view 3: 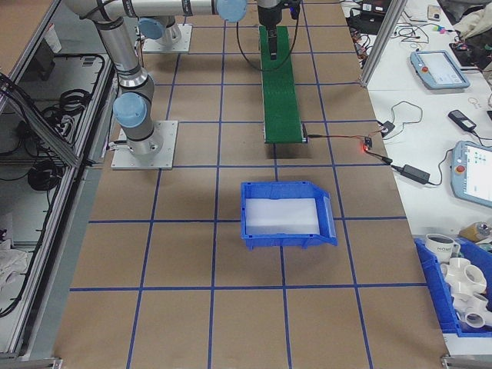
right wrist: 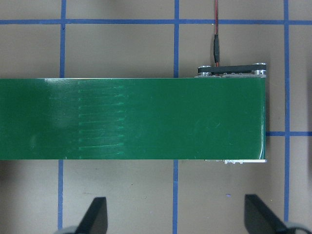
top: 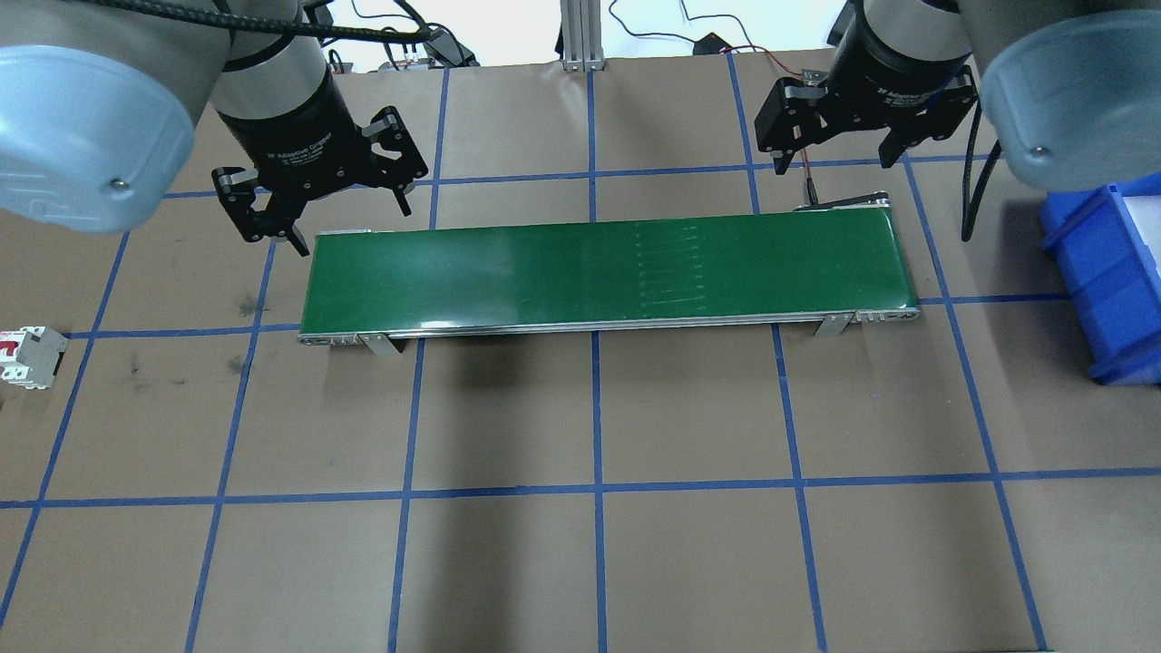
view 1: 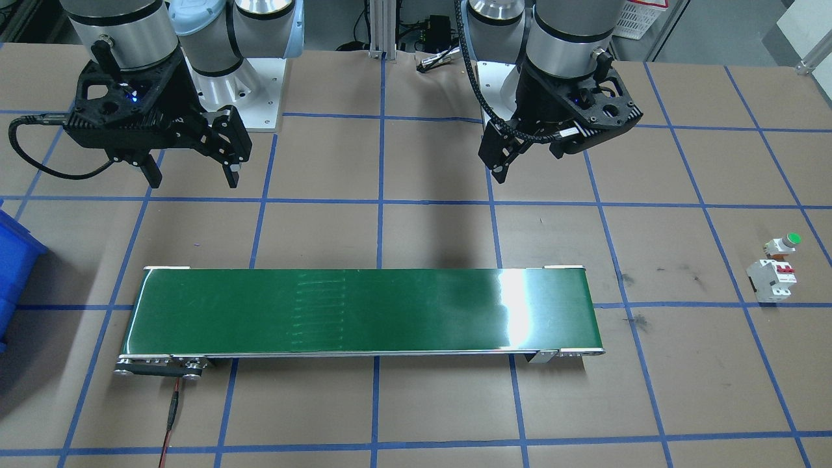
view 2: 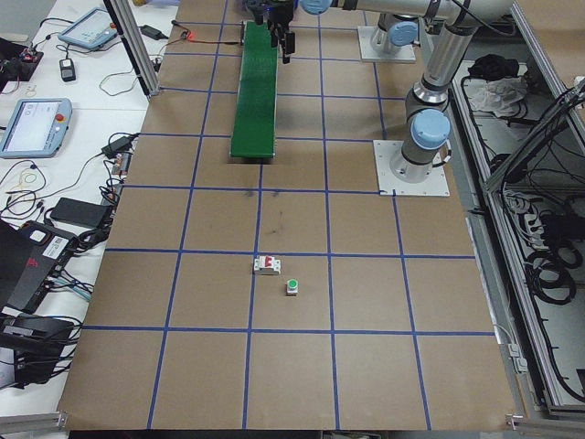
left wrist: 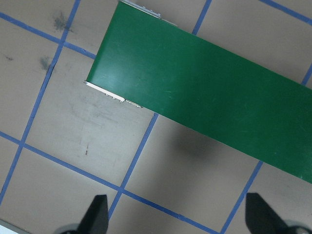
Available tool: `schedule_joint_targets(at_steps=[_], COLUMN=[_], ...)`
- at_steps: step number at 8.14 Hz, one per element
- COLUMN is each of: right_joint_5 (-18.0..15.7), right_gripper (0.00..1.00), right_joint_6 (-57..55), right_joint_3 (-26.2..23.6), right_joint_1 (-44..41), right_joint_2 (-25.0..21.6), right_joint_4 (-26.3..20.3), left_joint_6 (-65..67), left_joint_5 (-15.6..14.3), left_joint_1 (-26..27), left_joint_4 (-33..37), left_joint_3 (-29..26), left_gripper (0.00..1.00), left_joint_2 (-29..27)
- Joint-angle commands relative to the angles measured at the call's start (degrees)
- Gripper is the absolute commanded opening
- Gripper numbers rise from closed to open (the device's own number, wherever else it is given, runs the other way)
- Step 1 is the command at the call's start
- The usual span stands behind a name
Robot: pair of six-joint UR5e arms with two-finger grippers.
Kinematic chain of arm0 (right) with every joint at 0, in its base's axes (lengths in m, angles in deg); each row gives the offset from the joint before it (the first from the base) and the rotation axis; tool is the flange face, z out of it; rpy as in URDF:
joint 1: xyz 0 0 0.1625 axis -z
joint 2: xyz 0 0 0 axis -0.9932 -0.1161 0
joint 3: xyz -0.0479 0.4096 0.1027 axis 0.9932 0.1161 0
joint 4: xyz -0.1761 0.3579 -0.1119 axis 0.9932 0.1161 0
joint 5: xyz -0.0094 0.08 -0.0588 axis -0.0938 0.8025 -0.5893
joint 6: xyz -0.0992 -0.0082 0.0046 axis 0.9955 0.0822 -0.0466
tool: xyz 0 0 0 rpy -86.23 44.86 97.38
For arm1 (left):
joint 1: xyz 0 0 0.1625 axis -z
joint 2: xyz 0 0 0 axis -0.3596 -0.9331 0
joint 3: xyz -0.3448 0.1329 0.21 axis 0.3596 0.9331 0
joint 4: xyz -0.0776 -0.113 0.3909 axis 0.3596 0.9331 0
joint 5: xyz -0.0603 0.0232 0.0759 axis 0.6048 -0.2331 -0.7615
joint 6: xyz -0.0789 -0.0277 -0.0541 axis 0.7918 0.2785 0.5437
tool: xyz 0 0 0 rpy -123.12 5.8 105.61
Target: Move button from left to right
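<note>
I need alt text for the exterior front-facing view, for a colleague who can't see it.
A green conveyor belt lies across a brown table marked with blue tape, with both claws open and empty above its far side. At the view's right edge, the button stands beside a white circuit breaker, far from either claw.

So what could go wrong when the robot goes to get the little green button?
1. The button sits close beside the white circuit breaker, so the left gripper might bump or grab the breaker instead.
2. The button lies far out on the robot's left, well away from both grippers, so the reach may be a long stretch.
3. Placed badly on the green conveyor, it might roll off before reaching the blue bin.
</note>
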Motion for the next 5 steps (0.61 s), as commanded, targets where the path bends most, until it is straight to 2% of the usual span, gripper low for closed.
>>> schedule_joint_targets(at_steps=[1, 5], right_joint_5=[-0.1, 0.0], right_gripper=[1.0, 1.0], right_joint_6=[0.3, 0.4], right_joint_3=[0.0, 0.0], right_joint_1=[0.0, 0.0], right_joint_2=[0.0, 0.0], right_joint_4=[0.1, 0.0], left_joint_6=[0.0, -4.7], left_joint_5=[0.0, 0.1], left_joint_1=[-0.2, -0.7], left_joint_4=[0.0, 0.3], left_joint_3=[0.0, 0.0], left_gripper=[1.0, 1.0], left_joint_2=[0.0, 0.6])
